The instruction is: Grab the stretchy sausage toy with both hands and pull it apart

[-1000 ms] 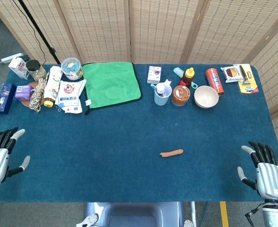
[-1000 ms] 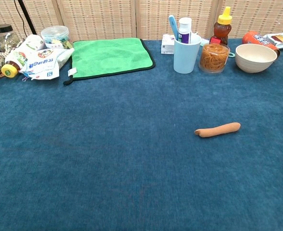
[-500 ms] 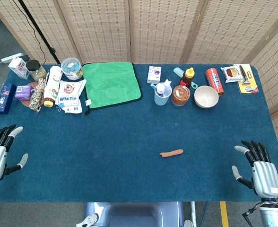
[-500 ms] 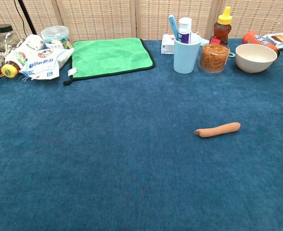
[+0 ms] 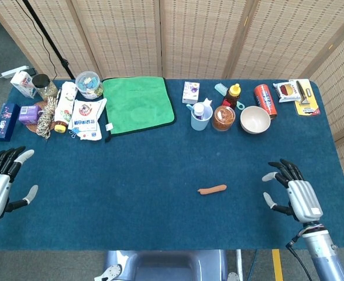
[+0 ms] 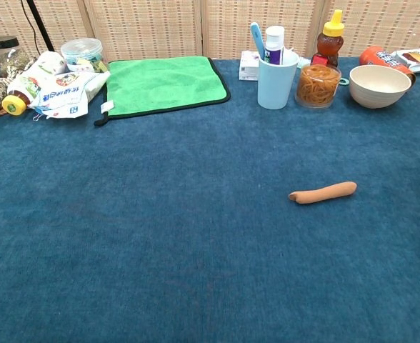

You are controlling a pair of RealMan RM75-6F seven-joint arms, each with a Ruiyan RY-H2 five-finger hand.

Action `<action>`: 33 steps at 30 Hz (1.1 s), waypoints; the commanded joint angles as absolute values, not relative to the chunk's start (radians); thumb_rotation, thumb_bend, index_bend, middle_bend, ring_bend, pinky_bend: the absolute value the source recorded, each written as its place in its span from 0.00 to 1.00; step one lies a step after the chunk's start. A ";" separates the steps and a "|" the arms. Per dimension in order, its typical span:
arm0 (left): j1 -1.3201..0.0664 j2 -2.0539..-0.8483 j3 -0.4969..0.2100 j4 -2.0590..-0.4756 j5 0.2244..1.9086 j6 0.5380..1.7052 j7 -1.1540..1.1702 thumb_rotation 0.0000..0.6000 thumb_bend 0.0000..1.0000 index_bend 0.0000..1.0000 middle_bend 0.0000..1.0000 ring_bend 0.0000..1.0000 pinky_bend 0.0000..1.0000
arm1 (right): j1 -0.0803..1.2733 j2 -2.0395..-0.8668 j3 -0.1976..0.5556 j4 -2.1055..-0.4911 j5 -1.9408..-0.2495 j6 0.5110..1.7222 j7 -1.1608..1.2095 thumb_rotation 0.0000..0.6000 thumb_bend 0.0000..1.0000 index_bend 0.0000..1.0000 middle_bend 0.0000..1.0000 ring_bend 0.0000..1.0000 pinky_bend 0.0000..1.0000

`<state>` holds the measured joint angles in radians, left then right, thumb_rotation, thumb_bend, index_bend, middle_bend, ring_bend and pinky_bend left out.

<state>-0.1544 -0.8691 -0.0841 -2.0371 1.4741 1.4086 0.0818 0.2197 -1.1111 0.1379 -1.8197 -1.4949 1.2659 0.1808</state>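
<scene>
We see the sausage toy [image 5: 212, 189] lying flat on the blue table [image 5: 131, 175], right of centre and toward the near edge, touched by nothing; in the chest view it [image 6: 323, 192] lies alone on the cloth with neither hand in frame. In the head view the right hand [image 5: 293, 193] sits over the table to the right of the toy, apart from it, fingers spread wide and holding nothing. The left hand [image 5: 1, 186] is at the far left edge of the table, well apart from the toy, fingers likewise spread and holding nothing. Along the back of the table we note a green cloth [image 5: 138, 104], a light blue cup [image 5: 200, 117] and a cream bowl [image 5: 255, 119].
</scene>
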 commanded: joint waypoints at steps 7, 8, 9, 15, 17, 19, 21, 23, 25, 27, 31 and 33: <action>-0.183 -0.861 -0.098 -2.057 1.471 1.389 0.100 0.85 0.35 0.15 0.08 0.01 0.00 | 0.347 -1.155 0.167 -1.797 -1.423 1.112 0.140 1.00 0.40 0.43 0.17 0.03 0.04; -0.186 -0.862 -0.099 -2.058 1.468 1.385 0.104 0.85 0.35 0.15 0.08 0.01 0.00 | 0.355 -1.163 0.168 -1.792 -1.415 1.103 0.133 1.00 0.40 0.44 0.17 0.03 0.04; -0.191 -0.864 -0.100 -2.059 1.466 1.379 0.108 0.86 0.35 0.15 0.08 0.01 0.00 | 0.368 -1.175 0.168 -1.782 -1.405 1.087 0.118 1.00 0.40 0.44 0.17 0.03 0.03; -0.207 -0.870 -0.097 -2.058 1.450 1.352 0.120 0.86 0.35 0.15 0.08 0.01 0.00 | 0.406 -1.239 0.166 -1.740 -1.353 1.056 0.030 1.00 0.40 0.43 0.19 0.03 0.03; -0.209 -0.872 -0.097 -2.056 1.443 1.348 0.121 0.86 0.35 0.15 0.08 0.01 0.00 | 0.417 -1.262 0.165 -1.725 -1.338 1.045 0.015 1.00 0.40 0.43 0.19 0.03 0.03; -0.212 -0.873 -0.097 -2.052 1.437 1.344 0.121 0.86 0.35 0.15 0.08 0.01 0.00 | 0.431 -1.289 0.165 -1.700 -1.321 1.036 -0.007 1.00 0.40 0.43 0.19 0.02 0.03; -0.213 -0.873 -0.095 -2.048 1.433 1.342 0.119 0.86 0.35 0.14 0.08 0.01 0.00 | 0.441 -1.315 0.165 -1.674 -1.304 1.029 -0.022 1.00 0.40 0.43 0.19 0.01 0.02; -0.213 -0.872 -0.094 -2.046 1.431 1.340 0.116 0.86 0.35 0.15 0.08 0.01 0.00 | 0.447 -1.331 0.164 -1.655 -1.295 1.026 -0.032 1.00 0.40 0.42 0.19 0.00 0.01; -0.212 -0.870 -0.092 -2.039 1.425 1.339 0.110 0.86 0.35 0.15 0.08 0.01 0.00 | 0.453 -1.356 0.159 -1.627 -1.285 1.024 -0.050 1.00 0.40 0.42 0.18 0.00 0.00; -0.211 -0.869 -0.090 -2.035 1.423 1.338 0.106 0.86 0.35 0.15 0.08 0.01 0.00 | 0.455 -1.370 0.155 -1.614 -1.280 1.024 -0.055 1.00 0.40 0.43 0.18 0.00 0.00; -0.212 -0.868 -0.085 -2.027 1.418 1.331 0.097 0.86 0.35 0.15 0.08 0.01 0.00 | 0.463 -1.405 0.140 -1.573 -1.274 1.016 -0.070 1.00 0.40 0.43 0.18 0.00 0.00; -0.213 -0.868 -0.083 -2.023 1.417 1.327 0.094 0.86 0.35 0.15 0.08 0.01 0.00 | 0.468 -1.424 0.134 -1.550 -1.271 1.010 -0.080 1.00 0.40 0.43 0.18 0.00 0.00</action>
<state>-0.2123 -0.8679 -0.0835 -2.0238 1.4170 1.3281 0.0943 0.4627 -1.4103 0.1407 -1.5649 -1.2746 1.0162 -0.0714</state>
